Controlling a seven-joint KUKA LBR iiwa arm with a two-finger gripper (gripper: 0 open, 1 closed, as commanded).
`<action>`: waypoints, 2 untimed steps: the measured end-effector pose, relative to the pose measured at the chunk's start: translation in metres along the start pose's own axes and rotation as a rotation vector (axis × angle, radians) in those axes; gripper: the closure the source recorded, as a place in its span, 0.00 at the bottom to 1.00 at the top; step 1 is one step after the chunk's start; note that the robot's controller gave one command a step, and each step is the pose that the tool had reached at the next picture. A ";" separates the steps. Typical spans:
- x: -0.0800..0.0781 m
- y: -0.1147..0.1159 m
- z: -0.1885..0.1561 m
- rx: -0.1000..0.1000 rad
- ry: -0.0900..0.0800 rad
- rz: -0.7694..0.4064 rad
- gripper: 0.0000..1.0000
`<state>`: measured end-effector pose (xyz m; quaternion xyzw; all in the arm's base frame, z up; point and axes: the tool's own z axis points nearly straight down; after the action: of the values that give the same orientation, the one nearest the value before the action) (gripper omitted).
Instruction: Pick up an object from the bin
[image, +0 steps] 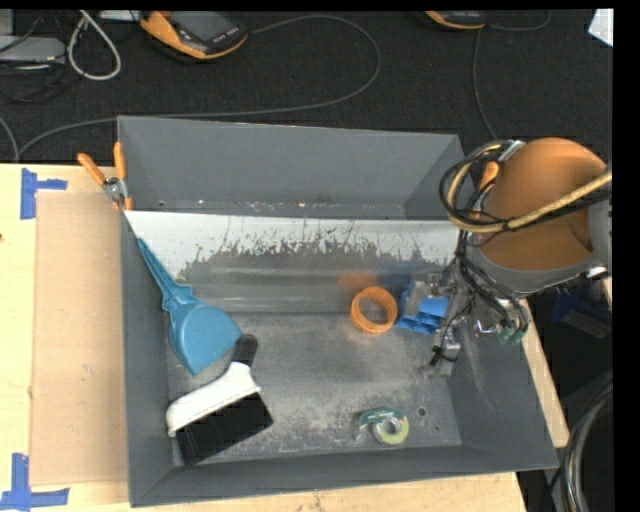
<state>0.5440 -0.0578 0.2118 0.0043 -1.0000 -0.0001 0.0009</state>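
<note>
Dark flooring (300, 70) crossed by loose cables (376, 52) is showing along the top of the frame. Below it a grey metal bin (300, 165) is taking up the middle of the camera view, its floor speckled with pale grit. From the right edge the arm (545, 200), its wrist under a rounded orange cover looped with wiring, is reaching over the bin's right wall. The gripper (442, 352) is hanging low at the right side of the bin floor, close to that wall. Whether the gripper is open or closed is not showing from this angle, so I cannot tell. Just to its upper left a blue blocky piece (422, 310) is lying right beside it, toward the right end of the bin's far side; whether the two are touching I cannot tell. Left of that piece, near but apart from it, an orange ring (374, 309) is lying flat in the centre-right of the bin. Toward the lower middle, well apart from the gripper, a small green-and-white tape roll (386, 427) is resting on the floor. At the left side a blue scoop (205, 335) is lying with its long handle pointing toward the upper left corner. Just below it a black-bristled brush (218, 415) with a white back is sitting in the lower left, its bristles facing the lower edge of the frame.
</note>
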 end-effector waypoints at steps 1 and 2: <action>0.000 0.000 0.000 0.000 0.000 0.000 0.00; -0.048 0.023 0.073 -0.002 0.004 0.057 0.00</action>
<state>0.5914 -0.0346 0.1383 -0.0242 -0.9997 -0.0010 0.0031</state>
